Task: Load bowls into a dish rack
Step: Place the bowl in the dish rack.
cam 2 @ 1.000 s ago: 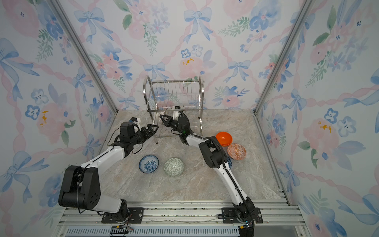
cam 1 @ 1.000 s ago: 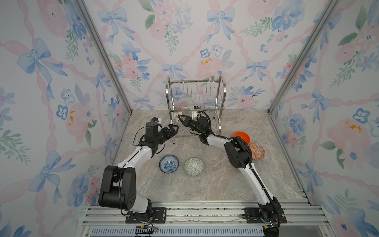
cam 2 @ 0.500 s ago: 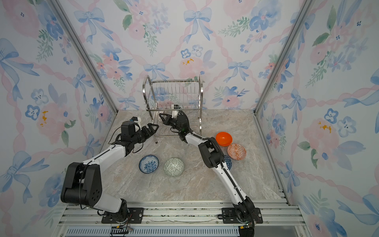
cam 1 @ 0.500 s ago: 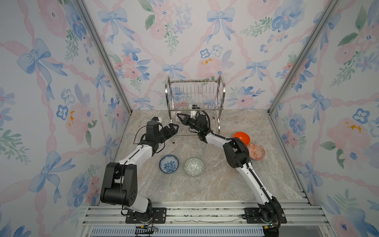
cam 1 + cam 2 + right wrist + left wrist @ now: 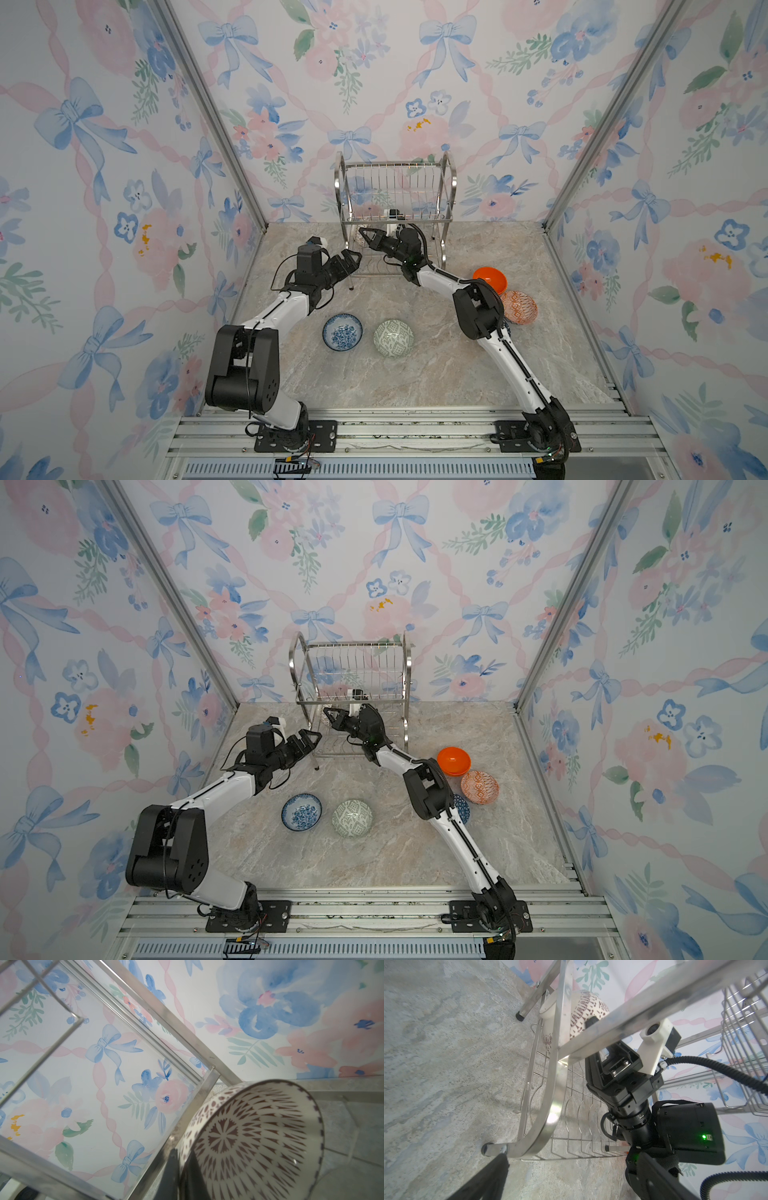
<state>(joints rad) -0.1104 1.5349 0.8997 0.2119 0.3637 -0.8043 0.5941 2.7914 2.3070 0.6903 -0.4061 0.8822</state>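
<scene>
Right gripper (image 5: 365,239): reaches into the lower tier of the tall two-tier stainless-steel wire dish rack (image 5: 395,217), at its left end, jaws pinching the rim of the small round white bowl with dark lattice pattern (image 5: 259,1142). In the right wrist view: one dark finger (image 5: 173,1167) outside that rim, a shaded one inside.

Held bowl: stands on edge, tilted, over the lower tier's wires, just inside the rack's left arched frame; whether touching those wires, cannot tell.

Left gripper (image 5: 351,259): hovers low, just beside the rack's front left leg, jaws spread wide, holding nothing.

On the grey marble-look tabletop (image 5: 415,374), all upright:
- Between the two arms, side by side and apart: blue floral bowl (image 5: 342,331) and green-grey patterned bowl (image 5: 393,337).
- Beside the right arm's elbow, close together: plain glossy orange bowl (image 5: 490,279) and red-orange patterned bowl (image 5: 518,307).
- Mostly hidden behind that elbow: blue bowl with white triangles (image 5: 462,808).
</scene>
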